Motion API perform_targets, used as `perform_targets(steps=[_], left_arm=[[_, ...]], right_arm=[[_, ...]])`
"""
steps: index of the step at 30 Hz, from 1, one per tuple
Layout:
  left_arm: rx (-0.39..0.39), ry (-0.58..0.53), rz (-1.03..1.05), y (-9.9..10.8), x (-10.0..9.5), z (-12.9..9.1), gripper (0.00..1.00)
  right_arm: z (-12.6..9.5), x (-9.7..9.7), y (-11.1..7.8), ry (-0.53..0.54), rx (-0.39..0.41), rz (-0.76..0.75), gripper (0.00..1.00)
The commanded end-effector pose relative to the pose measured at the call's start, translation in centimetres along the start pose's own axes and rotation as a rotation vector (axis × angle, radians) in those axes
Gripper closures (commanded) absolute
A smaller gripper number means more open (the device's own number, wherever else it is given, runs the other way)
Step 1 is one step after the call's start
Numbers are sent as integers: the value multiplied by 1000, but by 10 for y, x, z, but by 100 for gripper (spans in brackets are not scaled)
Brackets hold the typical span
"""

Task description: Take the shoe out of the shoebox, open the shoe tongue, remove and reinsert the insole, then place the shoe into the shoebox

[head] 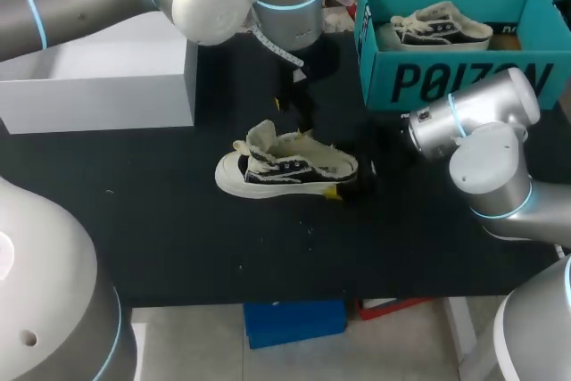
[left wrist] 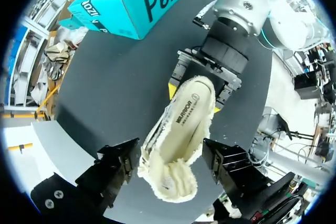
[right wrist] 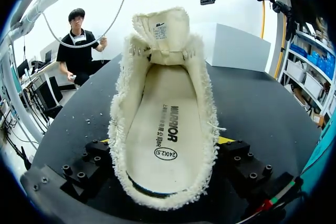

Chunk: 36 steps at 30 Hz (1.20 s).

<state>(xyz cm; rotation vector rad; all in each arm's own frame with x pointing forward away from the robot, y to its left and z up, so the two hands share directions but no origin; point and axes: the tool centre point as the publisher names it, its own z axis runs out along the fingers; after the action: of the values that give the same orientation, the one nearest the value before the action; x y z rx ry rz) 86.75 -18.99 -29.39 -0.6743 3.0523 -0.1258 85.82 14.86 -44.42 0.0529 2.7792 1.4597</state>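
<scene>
**Heel-clamped shoe mid-table, insole not out yet**

The shoe sits sole down, tongue folded fwd, insole seated flat inside. My R gripper pinches the heel from both sides. L gripper hangs over the opening near the tongue, jaws spread, no contact seen. The shoebox is well apart. Risk: L pinch catches frayed collar w/ insole, or pull drags heel out of R's hold.

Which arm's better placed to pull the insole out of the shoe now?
Left, probably. The left gripper hangs open above the raised tongue, free to reach the insole; the right gripper is clamped on the heel of the shoe, steadying it.
</scene>
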Motion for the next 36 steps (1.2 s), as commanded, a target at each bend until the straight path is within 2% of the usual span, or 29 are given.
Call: perform_targets(steps=[1,20,27,36], left_arm=[[140,91,115,11,-4,5,100],[140,91,115,11,-4,5,100],[133,135,233,4,-3,2,100],[62,195,340,-2,5,6,100]], right_arm=[[1,-1,-1,0,1,1,100],[1,-1,-1,0,1,1,100],[1,-1,-1,0,1,1,100],[1,-1,-1,0,1,1,100]])
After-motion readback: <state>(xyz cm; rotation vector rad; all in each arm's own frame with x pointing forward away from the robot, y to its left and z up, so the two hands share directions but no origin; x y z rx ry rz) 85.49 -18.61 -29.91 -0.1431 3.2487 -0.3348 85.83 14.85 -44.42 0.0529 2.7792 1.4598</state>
